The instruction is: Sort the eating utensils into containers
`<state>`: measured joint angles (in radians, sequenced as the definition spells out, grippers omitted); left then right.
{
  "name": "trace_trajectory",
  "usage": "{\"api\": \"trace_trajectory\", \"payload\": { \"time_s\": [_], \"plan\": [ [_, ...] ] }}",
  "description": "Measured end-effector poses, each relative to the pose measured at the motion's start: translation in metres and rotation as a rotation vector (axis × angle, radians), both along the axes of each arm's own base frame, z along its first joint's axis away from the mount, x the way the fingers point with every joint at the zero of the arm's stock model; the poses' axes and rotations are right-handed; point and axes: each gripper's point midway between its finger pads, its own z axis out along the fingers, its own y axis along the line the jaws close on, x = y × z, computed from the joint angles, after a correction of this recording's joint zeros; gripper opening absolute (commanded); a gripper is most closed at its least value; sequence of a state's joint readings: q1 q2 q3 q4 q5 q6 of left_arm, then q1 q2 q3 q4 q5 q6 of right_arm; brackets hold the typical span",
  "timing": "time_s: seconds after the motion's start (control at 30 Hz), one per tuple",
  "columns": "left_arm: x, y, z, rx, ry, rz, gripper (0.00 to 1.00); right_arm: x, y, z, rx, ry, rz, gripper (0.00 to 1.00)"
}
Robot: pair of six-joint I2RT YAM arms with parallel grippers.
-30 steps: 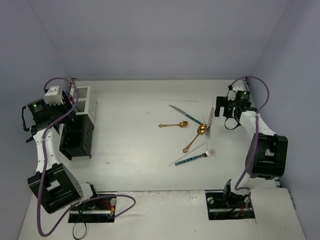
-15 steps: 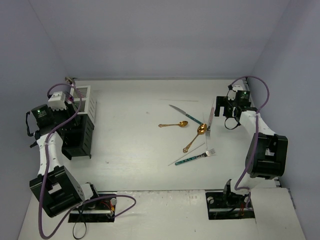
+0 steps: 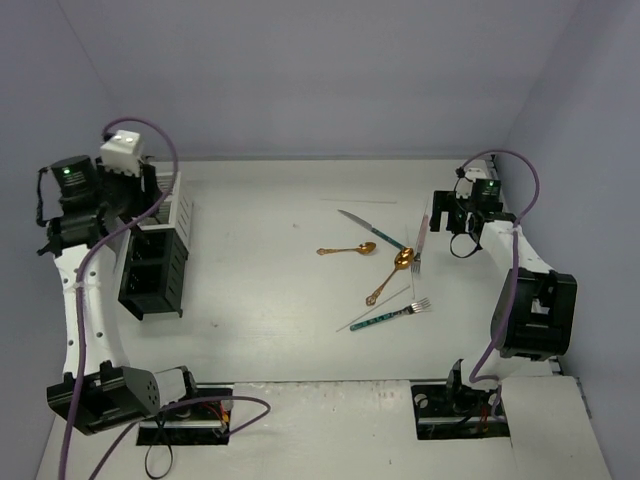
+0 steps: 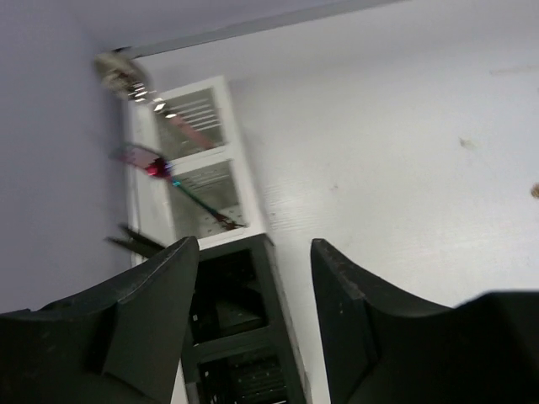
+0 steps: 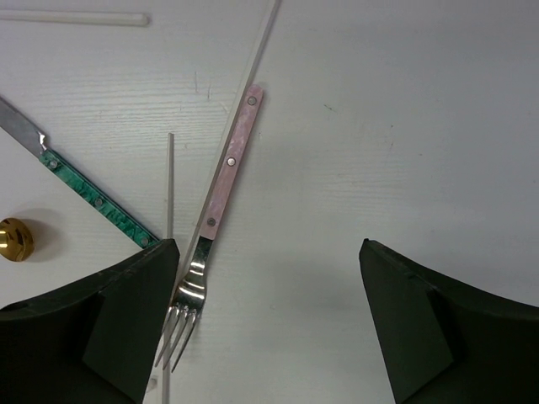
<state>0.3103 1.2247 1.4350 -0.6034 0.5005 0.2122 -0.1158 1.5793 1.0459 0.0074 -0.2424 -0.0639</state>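
My left gripper (image 3: 148,183) is open and empty above the containers at the left wall, jaws (image 4: 254,246) spread over the black caddy (image 4: 240,324). The white slatted caddy (image 3: 172,200) holds pink and purple-handled pieces (image 4: 160,164). The black caddy (image 3: 155,268) sits in front of it. My right gripper (image 3: 447,222) is open and empty, hovering just right of the pink-handled fork (image 5: 221,187) (image 3: 420,240). On the table lie a teal-handled knife (image 3: 370,228), two gold spoons (image 3: 348,249) (image 3: 390,274), a teal-handled fork (image 3: 392,316) and thin sticks (image 3: 358,201).
The walls close in on the left, back and right. Purple cables loop off both arms. The two arm bases (image 3: 190,405) (image 3: 455,405) sit at the near edge. In the right wrist view a thin stick (image 5: 169,219) lies beside the fork.
My left arm has risen and swung toward the back wall over the caddies. The right arm and the utensils on the table have not moved.
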Motion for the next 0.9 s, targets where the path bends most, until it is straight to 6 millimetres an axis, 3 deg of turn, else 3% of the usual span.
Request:
{"api": "trace_trajectory", "payload": {
  "time_s": [0.1,0.2,0.4,0.63,0.9],
  "plan": [
    [-0.003,-0.041,-0.014,0.073,0.057,-0.101,0.54,0.011,0.004,0.004,-0.016,0.006,0.000,0.65],
    [-0.012,-0.067,-0.034,0.116,0.129,-0.169,0.55,0.027,0.011,0.004,-0.035,0.014,-0.004,0.53],
    [-0.021,-0.058,-0.050,0.166,0.189,-0.126,0.56,0.039,0.023,-0.027,-0.046,0.109,-0.014,0.46],
    [-0.027,-0.054,-0.050,0.187,0.182,-0.113,0.57,0.026,0.024,-0.073,-0.028,0.259,-0.058,0.38],
    [-0.028,-0.053,-0.052,0.190,0.183,-0.111,0.58,0.020,0.024,-0.080,-0.024,0.293,-0.068,0.36]
  ]
}}
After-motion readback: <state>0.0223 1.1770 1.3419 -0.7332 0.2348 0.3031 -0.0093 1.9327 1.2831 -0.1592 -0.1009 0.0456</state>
